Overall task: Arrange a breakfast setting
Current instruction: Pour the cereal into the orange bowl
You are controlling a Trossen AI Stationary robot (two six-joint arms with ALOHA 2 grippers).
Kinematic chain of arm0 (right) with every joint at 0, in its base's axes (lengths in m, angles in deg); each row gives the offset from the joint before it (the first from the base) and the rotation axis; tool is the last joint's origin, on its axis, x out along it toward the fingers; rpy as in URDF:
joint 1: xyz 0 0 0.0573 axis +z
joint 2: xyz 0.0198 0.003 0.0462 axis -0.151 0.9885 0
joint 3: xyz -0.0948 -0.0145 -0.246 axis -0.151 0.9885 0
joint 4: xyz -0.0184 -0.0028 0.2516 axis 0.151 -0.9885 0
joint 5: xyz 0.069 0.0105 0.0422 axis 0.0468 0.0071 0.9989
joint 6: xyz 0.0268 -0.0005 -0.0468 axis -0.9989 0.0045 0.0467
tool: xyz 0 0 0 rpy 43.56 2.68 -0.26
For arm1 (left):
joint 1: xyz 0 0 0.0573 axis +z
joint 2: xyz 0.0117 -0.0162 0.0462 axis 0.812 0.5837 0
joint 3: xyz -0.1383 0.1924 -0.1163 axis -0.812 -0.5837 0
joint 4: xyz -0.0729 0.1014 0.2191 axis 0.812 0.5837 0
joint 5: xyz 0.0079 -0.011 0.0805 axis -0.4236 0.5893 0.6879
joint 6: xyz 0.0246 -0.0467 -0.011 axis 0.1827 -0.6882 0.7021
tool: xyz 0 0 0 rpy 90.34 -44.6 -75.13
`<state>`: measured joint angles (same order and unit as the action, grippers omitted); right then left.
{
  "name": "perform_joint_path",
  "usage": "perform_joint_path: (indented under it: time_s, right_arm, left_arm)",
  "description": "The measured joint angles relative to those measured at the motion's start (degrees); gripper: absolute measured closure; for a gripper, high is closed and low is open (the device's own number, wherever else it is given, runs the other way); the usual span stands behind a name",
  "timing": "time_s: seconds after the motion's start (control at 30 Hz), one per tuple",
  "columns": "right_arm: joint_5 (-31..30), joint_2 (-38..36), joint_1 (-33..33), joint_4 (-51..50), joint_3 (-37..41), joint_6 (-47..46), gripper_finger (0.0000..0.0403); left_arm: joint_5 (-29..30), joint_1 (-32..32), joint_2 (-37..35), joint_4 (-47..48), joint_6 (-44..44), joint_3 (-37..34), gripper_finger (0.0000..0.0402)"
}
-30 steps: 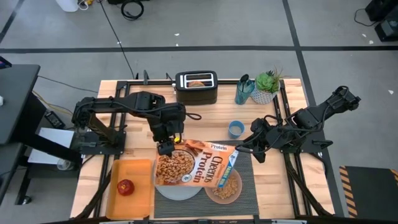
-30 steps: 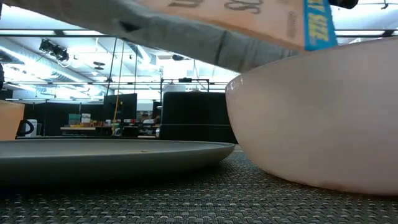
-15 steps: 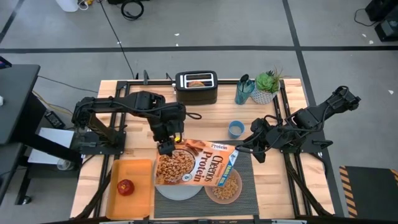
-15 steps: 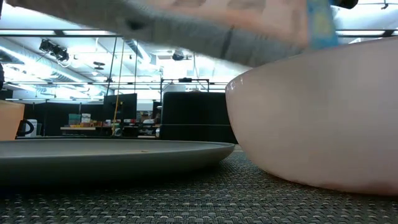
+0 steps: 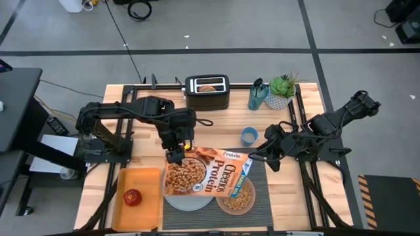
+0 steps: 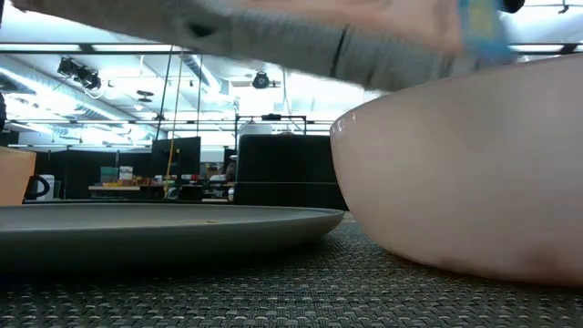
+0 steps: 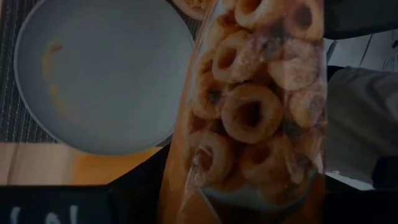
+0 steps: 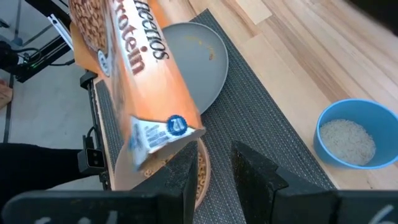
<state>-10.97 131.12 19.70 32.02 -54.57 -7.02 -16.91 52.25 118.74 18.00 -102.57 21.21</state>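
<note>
My left gripper (image 5: 175,155) is shut on an orange cereal box (image 5: 207,172) that lies tilted over the pale blue-grey plate (image 5: 188,200) and the pink bowl (image 5: 237,198). The bowl holds brown cereal. Plate and bowl stand on the dark ribbed mat (image 5: 262,196); they also show in the low view, plate (image 6: 164,223) and bowl (image 6: 455,182). My right gripper (image 5: 268,156) is open and empty over the mat's far right corner, its fingers (image 8: 255,168) apart. The red apple (image 5: 133,196) lies on the orange tray (image 5: 147,180). A bagel (image 5: 209,86) sits in the toaster. My left gripper holds the cereal box at its closed end (image 5: 180,160), at the far left corner, coming from above. The box is lifted clear and slants, its open end (image 5: 244,180) low over the bowl. In the left wrist view the box (image 7: 255,112) hides the fingers.
The black toaster (image 5: 207,93) stands at the table's far edge. A blue cup with dark utensils (image 5: 257,95) and a potted plant (image 5: 281,88) stand at the far right. A small blue cup of white grains (image 5: 249,136) stands near my right gripper; it also shows in the right wrist view (image 8: 347,140).
The cereal box has stirred a little in my left gripper above the bowl, its open end moving slightly. Both arms stay about where they were.
</note>
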Motion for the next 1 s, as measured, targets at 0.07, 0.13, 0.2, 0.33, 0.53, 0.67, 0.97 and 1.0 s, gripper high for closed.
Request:
perform_joint_path:
  time_s: [0.07,0.13,0.2,0.33,0.53,0.67,0.97,1.0]
  right_arm:
    - [0.0,0.0,0.0,-0.01,0.0,-0.01,0.0299]
    - [0.0,-0.01,0.0,0.0,0.0,-0.02,0.0299]
    - [0.0,0.0,0.0,-0.02,0.0,0.0,0.0299]
    - [0.0,-0.01,0.0,-0.01,0.0,-0.02,0.0299]
    - [0.0,0.0,0.0,-0.02,0.0,0.13,0.0299]
    - [0.0,-0.01,0.0,-0.02,0.0,0.15,0.0299]
    - [0.0,-0.01,0.0,-0.02,0.0,0.14,0.0299]
    - [0.0,0.0,0.0,-0.02,0.0,0.15,0.0299]
  left_arm:
    - [0.1,0.0,0.0,0.51,0.09,0.0,0.0221]
    - [0.62,0.0,0.0,0.24,0.11,0.0,0.0221]
    - [0.61,-0.04,0.0,0.2,0.57,0.0,0.0221]
    - [0.4,-0.02,0.0,0.11,0.23,0.0,0.0221]
    - [0.34,0.0,0.0,-0.03,-0.63,0.0,0.0221]
    - [0.57,0.0,0.0,-0.05,-0.37,0.0,0.0221]
    - [0.45,0.13,0.0,-0.87,0.09,0.0,0.0221]
    - [0.37,0.13,0.0,-0.44,-0.68,0.0,0.0221]
